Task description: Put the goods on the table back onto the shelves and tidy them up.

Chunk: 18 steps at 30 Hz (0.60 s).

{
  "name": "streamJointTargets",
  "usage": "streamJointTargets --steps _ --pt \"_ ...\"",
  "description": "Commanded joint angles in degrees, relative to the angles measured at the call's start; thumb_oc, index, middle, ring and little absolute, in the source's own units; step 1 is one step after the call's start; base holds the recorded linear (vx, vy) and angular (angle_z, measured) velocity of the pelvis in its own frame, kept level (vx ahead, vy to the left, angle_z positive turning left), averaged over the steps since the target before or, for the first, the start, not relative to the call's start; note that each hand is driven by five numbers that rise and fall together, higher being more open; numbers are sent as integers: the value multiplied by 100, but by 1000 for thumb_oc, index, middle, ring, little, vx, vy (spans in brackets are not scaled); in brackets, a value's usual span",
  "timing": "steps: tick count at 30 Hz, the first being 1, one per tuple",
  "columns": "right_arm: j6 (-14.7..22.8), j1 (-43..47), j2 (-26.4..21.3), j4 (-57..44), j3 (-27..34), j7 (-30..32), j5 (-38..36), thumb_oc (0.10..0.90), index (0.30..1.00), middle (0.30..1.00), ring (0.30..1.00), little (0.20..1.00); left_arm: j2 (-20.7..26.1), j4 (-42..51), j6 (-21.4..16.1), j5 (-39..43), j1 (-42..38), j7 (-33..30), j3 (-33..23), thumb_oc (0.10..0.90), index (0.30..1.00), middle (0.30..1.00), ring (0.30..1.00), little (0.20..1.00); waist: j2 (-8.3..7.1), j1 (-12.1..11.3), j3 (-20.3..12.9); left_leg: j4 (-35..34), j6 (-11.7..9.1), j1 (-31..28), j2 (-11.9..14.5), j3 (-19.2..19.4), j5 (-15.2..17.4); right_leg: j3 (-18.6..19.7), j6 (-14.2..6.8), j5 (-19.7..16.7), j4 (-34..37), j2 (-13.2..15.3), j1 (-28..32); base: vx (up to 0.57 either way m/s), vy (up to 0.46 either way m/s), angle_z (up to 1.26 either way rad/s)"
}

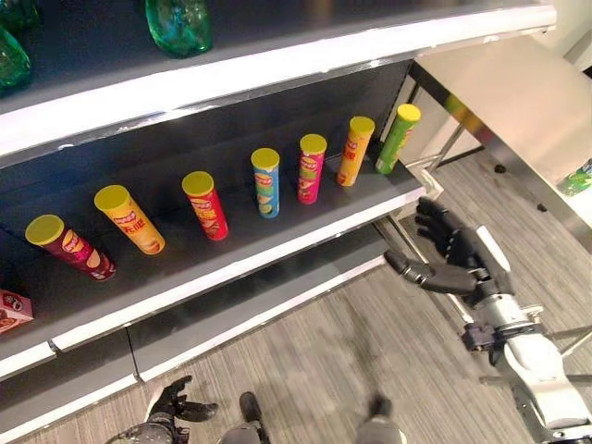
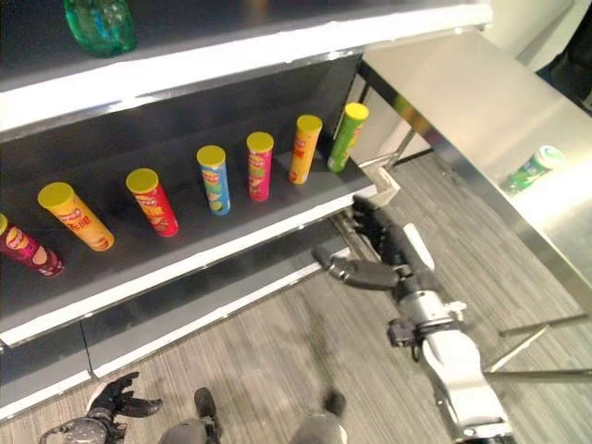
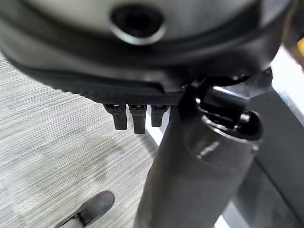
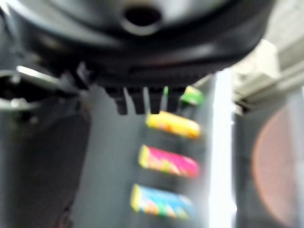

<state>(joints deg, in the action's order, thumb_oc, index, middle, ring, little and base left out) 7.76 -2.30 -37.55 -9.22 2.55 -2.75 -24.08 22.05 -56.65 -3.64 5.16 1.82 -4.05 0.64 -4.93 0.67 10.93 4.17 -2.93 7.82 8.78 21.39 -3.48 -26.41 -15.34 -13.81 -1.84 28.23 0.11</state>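
Observation:
Several chip cans with yellow lids stand in a row on the dark middle shelf (image 1: 277,242): dark red (image 1: 72,249), orange (image 1: 130,220), red (image 1: 206,206), blue (image 1: 265,183), pink (image 1: 311,169), yellow-orange (image 1: 354,151) and green (image 1: 397,139). A green can (image 2: 535,168) stands on the steel table (image 2: 462,102) at the right. My right hand (image 1: 462,259) hovers open and empty below the shelf's right end, its fingers pointing at the shelf edge. My left hand (image 1: 169,405) hangs low at the lower left, fingers spread, holding nothing.
Green glass bottles (image 1: 178,23) stand on the upper shelf. A small red box (image 1: 11,310) sits at the middle shelf's far left. A lower shelf (image 1: 259,305) juts out beneath. The table's legs (image 2: 536,342) stand beside my right arm.

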Motion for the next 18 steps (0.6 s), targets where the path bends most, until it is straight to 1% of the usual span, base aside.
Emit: streamJointTargets --steps 1,2,3,4,5,6,7,8,9,10,11,12,13,14,15,16,17,18 --pt "523 938 -236 -202 627 165 -328 800 900 900 900 900 41 -135 -133 215 299 157 53 800 900 900 900 900 -56 -421 -388 -494 -738 -581 942 202 56 15 34 -123 282 -250 -47 -12 -247 -20" --pt "522 934 -236 -205 631 165 -328 800 900 900 900 900 41 -135 -132 215 299 157 56 800 900 900 900 900 -54 -424 -388 -492 -740 -581 945 203 57 16 34 -122 282 -253 -47 -6 -246 -31" --pt "536 999 -318 -166 672 156 -378 800 900 900 900 900 26 -154 -161 225 312 162 34 800 900 900 900 900 -56 -429 -418 -447 -830 -574 1096 233 -32 32 34 150 398 -358 -2 -14 -331 -47" --pt "556 1084 -459 -108 727 187 -433 800 900 900 900 900 1 -177 -191 291 345 153 -1 800 900 900 900 900 -26 -419 -445 -401 -954 -567 1318 250 -184 60 34 399 477 -540 38 20 -764 -41" --pt "699 1236 -753 -61 777 348 -456 800 900 900 900 900 -73 -46 -174 535 498 96 -84 800 900 900 900 900 157 -301 -487 -401 -1135 -756 1904 372 -638 214 216 980 530 -1209 149 41 -732 -42" --pt "738 1235 -838 -59 863 411 -427 800 900 900 900 900 -114 -32 -166 558 496 96 -93 800 900 900 900 900 193 -268 -481 -364 -1143 -771 2014 319 -836 286 318 1116 614 -1407 227 59 -669 -29" --pt "784 1208 -926 -35 919 500 -344 800 900 900 900 900 -180 -46 -161 595 461 74 -110 800 900 900 900 900 260 -250 -453 -251 -1159 -762 2120 198 -1136 372 423 1274 660 -1630 305 22 -245 -25" --pt "787 1208 -935 -34 920 505 -340 800 900 900 900 900 -188 -49 -162 596 455 72 -105 800 900 900 900 900 286 -246 -441 -250 -1166 -759 2148 180 -1151 363 441 1287 658 -1658 315 10 -202 -13" --pt "789 1261 -967 -33 907 581 -289 800 900 900 900 900 -235 -23 -157 666 438 53 -109 800 900 900 900 900 319 -262 -384 -42 -1136 -676 2135 -29 -1300 428 526 1378 680 -1775 362 -83 -191 -26" --pt "816 1334 -933 5 897 657 -273 800 900 900 900 900 -264 27 -184 712 417 21 -108 800 900 900 900 900 304 -306 -304 245 -970 -417 2012 -312 -1342 407 645 1369 684 -1843 320 -111 -305 -32" --pt "830 1369 -937 27 874 737 -225 800 900 900 900 900 -283 93 -221 788 429 17 -116 800 900 900 900 900 214 -322 -251 423 -827 -233 1720 -565 -1068 421 699 1380 684 -1842 315 -113 -316 -30" --pt "801 1419 -931 26 848 771 -165 800 900 900 900 900 -295 137 -213 799 442 32 -107 800 900 900 900 900 158 -325 -230 515 -744 -152 1478 -638 -852 448 735 1375 684 -1859 323 -38 -314 -27" --pt "795 1453 -917 35 880 794 -136 800 900 900 900 900 -300 159 -210 753 461 53 -82 800 900 900 900 900 104 -324 -221 572 -613 -75 1222 -526 -494 450 788 1376 684 -1863 344 91 -288 -30" --pt "789 1506 -912 32 923 826 -49 800 900 900 900 900 -335 195 -182 641 475 131 0 800 900 900 900 900 83 -343 -246 668 -492 47 751 -328 -4 527 785 1439 684 -1888 422 106 -229 -28" --pt "800 1548 -927 48 957 873 -18 800 900 900 900 900 -356 167 -179 564 467 162 58 800 900 900 900 900 94 -361 -246 669 -425 131 518 -271 103 547 782 1435 684 -1901 441 60 -125 -16" --pt "830 1593 -928 81 977 949 14 800 900 900 900 900 -376 151 -183 475 447 189 143 800 900 900 900 900 114 -387 -232 612 -258 307 199 -187 67 515 808 1341 684 -1913 393 -35 -22 -15" --pt "832 1594 -930 83 977 951 15 800 900 900 900 900 -377 148 -185 474 444 189 144 800 900 900 900 900 107 -386 -245 598 -247 314 183 -180 64 516 799 1339 684 -1898 379 -33 -1 -29" --pt "864 1659 -954 131 951 1020 47 800 900 900 900 900 -383 144 -192 439 426 201 210 800 900 900 900 900 131 -417 -228 587 -223 469 -91 -234 82 541 798 1316 684 -1938 380 17 4 -38"
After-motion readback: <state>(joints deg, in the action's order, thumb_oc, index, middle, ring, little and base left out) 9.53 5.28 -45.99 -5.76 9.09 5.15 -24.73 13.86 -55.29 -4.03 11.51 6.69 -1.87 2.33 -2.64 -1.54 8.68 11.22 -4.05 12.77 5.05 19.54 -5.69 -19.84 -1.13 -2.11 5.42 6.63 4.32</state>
